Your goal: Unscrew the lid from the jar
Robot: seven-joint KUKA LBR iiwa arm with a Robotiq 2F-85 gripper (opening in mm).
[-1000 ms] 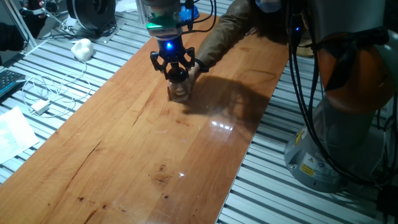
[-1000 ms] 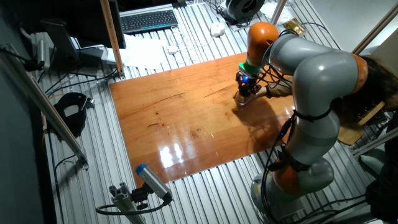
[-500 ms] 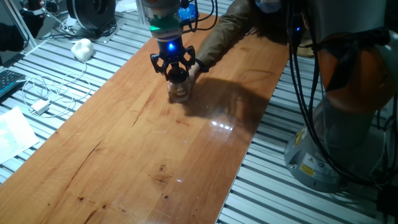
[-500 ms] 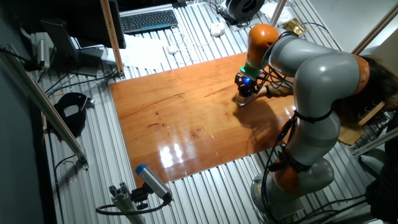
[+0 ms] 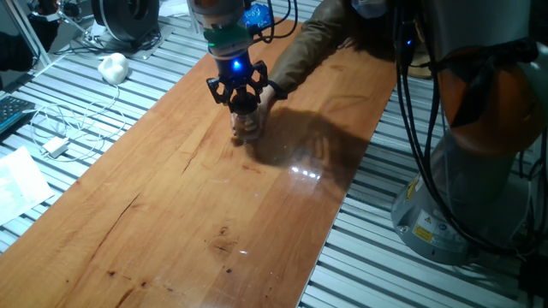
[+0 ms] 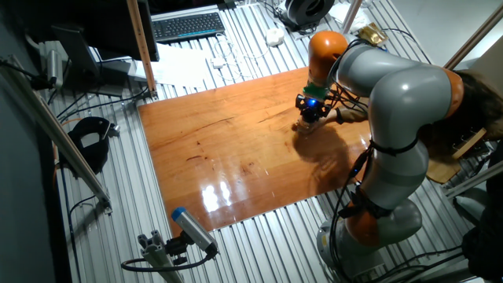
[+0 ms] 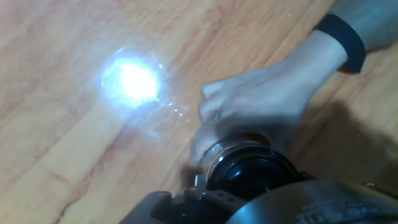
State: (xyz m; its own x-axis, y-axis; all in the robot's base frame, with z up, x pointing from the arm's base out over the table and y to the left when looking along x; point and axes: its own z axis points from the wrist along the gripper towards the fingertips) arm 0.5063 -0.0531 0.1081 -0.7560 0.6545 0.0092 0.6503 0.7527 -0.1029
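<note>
Nearest the hand camera, the end effector (image 7: 249,186) stands directly over the lid (image 7: 252,174), its black cap filling the lower frame; the jaws appear drawn in around the cap, though actual contact cannot be confirmed in any view. Below the lid, the jar (image 5: 247,124) stands upright on the wooden table (image 5: 197,197), its long axis vertical and in line with the end effector's approach axis, so that the coming turn is judged to be a rotation about this shared vertical line. Beyond the jar, on its far side, a person's hand (image 7: 255,109) wraps the glass body, seemingly bracing it against the twist. Only the one arm is present, reaching from above.
</note>
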